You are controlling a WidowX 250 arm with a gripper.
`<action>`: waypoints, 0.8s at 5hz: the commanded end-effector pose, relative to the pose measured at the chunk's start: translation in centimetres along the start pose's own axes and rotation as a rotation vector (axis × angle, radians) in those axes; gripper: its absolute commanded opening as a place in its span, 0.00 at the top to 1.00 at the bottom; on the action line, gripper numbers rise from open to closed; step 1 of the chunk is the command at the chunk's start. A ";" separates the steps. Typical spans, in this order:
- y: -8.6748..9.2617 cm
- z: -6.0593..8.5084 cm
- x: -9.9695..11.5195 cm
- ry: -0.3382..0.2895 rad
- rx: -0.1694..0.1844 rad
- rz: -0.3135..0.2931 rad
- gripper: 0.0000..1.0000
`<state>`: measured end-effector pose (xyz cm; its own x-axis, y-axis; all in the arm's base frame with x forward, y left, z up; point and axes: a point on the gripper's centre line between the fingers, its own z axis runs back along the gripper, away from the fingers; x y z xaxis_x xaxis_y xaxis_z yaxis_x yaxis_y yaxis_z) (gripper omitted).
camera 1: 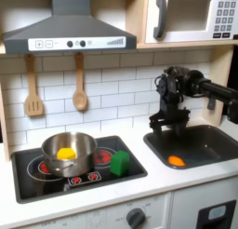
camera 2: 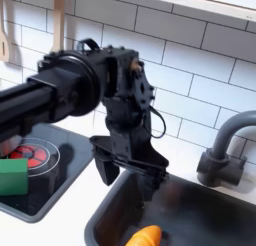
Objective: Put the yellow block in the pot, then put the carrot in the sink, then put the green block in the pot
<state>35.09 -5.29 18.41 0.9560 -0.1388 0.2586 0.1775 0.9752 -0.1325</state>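
The steel pot [camera 1: 80, 166] stands on the stovetop's left burner with the yellow block [camera 1: 66, 154] inside it. On the stovetop just right of the pot sits the green block [camera 1: 120, 161], which also appears at the second exterior view's left edge [camera 2: 12, 176]. The orange carrot [camera 1: 175, 160] [camera 2: 145, 236] lies on the floor of the dark sink [camera 1: 206, 142] [camera 2: 205, 215]. My gripper [camera 1: 167, 127] [camera 2: 128, 174] hangs open above the sink's left rim, well above the carrot, with nothing between its fingers.
The black stovetop [camera 1: 93, 179] has red burner rings [camera 2: 35, 153]. A grey curved faucet [camera 2: 222, 150] rises at the sink's back. Two wooden utensils [camera 1: 80, 84] hang on the tiled wall under the hood. A microwave [camera 1: 191, 14] sits above.
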 end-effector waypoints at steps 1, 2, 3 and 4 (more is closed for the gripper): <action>1.3 3.4 -1.6 -0.067 0.004 0.042 0.00; 1.9 5.0 -3.7 -0.083 0.010 0.094 0.00; 2.9 6.1 -6.6 -0.055 -0.008 0.208 0.00; 2.9 6.3 -6.4 -0.064 -0.002 0.201 0.00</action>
<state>27.94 -0.37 22.55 0.9545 0.0751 0.2888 -0.0194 0.9814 -0.1910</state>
